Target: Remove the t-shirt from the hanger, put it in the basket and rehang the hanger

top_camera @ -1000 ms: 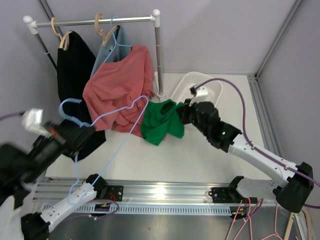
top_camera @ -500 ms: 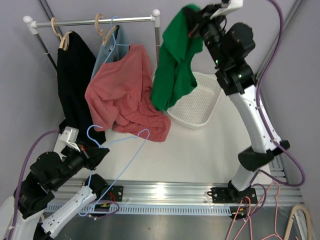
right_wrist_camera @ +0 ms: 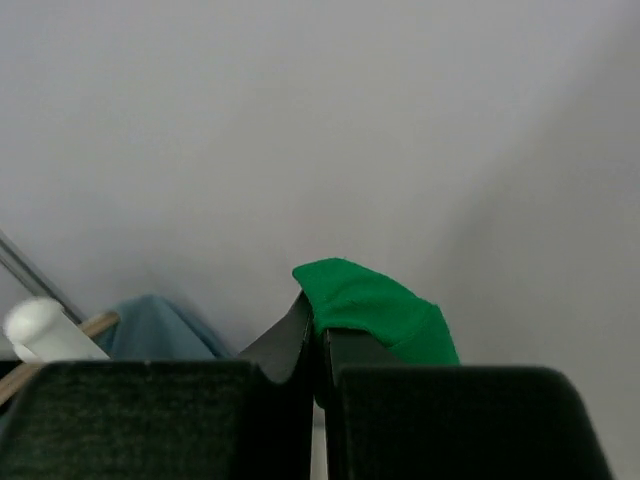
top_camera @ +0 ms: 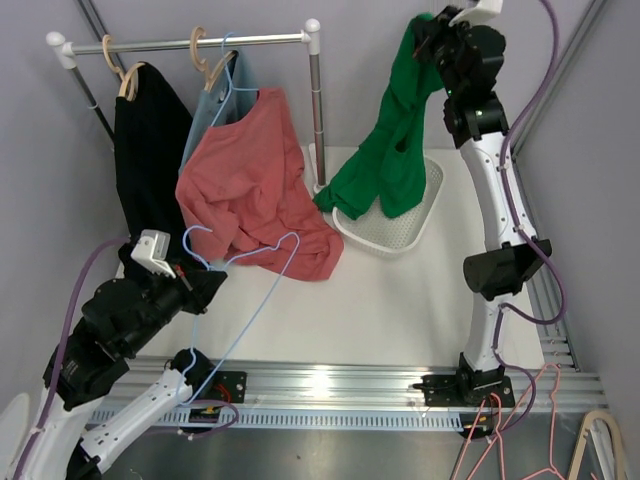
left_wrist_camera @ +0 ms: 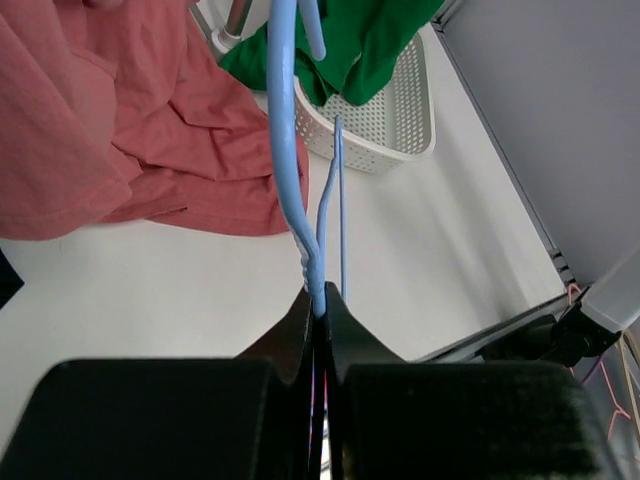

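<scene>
One green t-shirt (top_camera: 385, 165), off the hanger, hung high at the far right of the table (top_camera: 400, 310). Long axis near upright, slanting a little down and to the left. Top end bunched uppermost, lower edge spread over the far left part of the white basket (top_camera: 405, 238); cannot tell whether cloth and basket touch.

One right gripper (top_camera: 428, 32), raised above the basket, jaws pressed together on a fold at the t-shirt's top. All the rest of the garment directly below the claw; in the right wrist view only a small green fold showing above the fingertips.

One blue wire hanger (top_camera: 250, 290), bare, at the near left, well apart from the t-shirt. Long bar on a diagonal from far right to near left, hook toward the left.

One left gripper (top_camera: 205, 285), low at the near left, jaws pinched tight on the hanger's wire.

One clothes rail (top_camera: 200, 43) at the far left, bearing a black garment (top_camera: 150, 160), a pale blue garment (top_camera: 215, 105) and a red shirt (top_camera: 250, 185) trailing onto the table.
</scene>
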`<state>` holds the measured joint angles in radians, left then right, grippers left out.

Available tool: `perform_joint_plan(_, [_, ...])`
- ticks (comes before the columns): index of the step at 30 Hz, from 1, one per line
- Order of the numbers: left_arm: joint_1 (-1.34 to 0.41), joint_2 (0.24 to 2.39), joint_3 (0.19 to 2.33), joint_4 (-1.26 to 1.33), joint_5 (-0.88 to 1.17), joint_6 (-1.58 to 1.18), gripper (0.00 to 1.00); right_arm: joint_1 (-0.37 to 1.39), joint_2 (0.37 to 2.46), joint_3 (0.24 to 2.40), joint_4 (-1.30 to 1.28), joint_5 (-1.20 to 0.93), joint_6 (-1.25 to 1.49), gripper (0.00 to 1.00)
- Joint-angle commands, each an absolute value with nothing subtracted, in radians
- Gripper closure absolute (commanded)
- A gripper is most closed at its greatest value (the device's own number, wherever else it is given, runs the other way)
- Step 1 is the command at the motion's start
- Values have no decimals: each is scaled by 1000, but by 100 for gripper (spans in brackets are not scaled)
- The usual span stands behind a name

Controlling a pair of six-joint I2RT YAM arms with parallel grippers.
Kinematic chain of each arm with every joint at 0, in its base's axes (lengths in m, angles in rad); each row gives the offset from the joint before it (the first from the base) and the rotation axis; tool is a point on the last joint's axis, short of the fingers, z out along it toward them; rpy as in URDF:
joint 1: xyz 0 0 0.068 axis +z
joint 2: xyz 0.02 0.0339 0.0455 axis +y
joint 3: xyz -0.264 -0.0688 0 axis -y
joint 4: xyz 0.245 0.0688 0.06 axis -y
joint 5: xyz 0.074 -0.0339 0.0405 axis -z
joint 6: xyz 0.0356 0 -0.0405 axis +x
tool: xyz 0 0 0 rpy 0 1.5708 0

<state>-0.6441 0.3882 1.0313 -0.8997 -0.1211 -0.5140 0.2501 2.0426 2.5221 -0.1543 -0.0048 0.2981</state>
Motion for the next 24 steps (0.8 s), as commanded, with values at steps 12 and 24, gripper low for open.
perform_joint_plan(12, [-646, 644, 1149, -719, -190, -419, 99, 333, 1820, 1594, -459, 90, 443, 51])
perform_joint_plan(24, [-646, 877, 1370, -695, -297, -292, 99, 351, 1447, 1711, -575, 160, 356, 0])
